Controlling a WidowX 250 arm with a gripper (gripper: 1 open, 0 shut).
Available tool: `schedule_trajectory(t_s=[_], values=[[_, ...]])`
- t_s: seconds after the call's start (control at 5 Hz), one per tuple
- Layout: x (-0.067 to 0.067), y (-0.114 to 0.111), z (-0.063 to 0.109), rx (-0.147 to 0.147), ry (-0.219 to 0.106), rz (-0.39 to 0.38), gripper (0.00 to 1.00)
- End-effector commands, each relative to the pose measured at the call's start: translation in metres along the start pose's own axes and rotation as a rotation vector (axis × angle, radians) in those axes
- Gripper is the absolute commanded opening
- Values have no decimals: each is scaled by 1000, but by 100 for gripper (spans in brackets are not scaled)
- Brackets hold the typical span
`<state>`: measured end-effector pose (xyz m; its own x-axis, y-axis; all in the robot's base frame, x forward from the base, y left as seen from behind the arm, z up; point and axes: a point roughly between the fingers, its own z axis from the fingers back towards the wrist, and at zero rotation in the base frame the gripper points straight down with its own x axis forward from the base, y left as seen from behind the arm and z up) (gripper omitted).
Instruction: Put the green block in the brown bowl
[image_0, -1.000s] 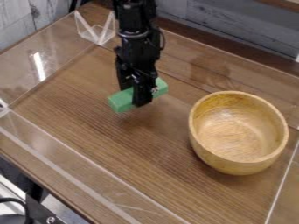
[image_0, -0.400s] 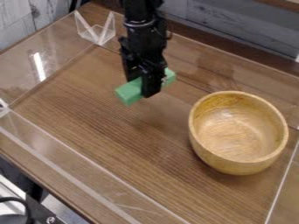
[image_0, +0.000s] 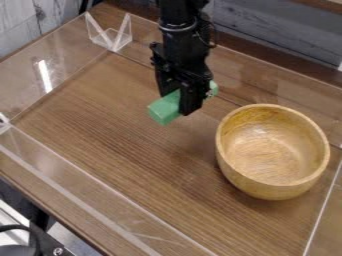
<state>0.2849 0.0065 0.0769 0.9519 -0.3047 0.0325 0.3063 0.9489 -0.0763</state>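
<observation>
The green block (image_0: 166, 108) hangs above the wooden table, pinched across its middle by my gripper (image_0: 183, 100), which is shut on it. The black arm comes down from the top of the camera view. The block's left end sticks out below and left of the fingers, while its right end is mostly hidden behind them. The brown bowl (image_0: 273, 151) sits on the table to the right and a little nearer, empty, its rim close to the gripper's right side.
A clear plastic wall (image_0: 54, 70) rings the wooden table (image_0: 94, 150). A small clear stand (image_0: 107, 32) sits at the back left. Grey planks form the backdrop.
The gripper has carried the green block to the right, toward the bowl. The bowl has stayed put.
</observation>
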Motion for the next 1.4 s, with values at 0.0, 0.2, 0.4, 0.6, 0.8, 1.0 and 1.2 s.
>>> schedule_trajectory(t_s=[0.0,0.2,0.4,0.6,0.8,1.0,1.2], values=[[9,-12,22,25,-84,-7,0],[10,-24,26,25,-99,-7,0],[11,-35,29,25,-112,-5,0],[11,-44,31,26,-123,2,0],[10,-51,32,27,-132,6,0],[10,-58,34,28,-141,12,0],[9,-65,35,29,-146,19,0]])
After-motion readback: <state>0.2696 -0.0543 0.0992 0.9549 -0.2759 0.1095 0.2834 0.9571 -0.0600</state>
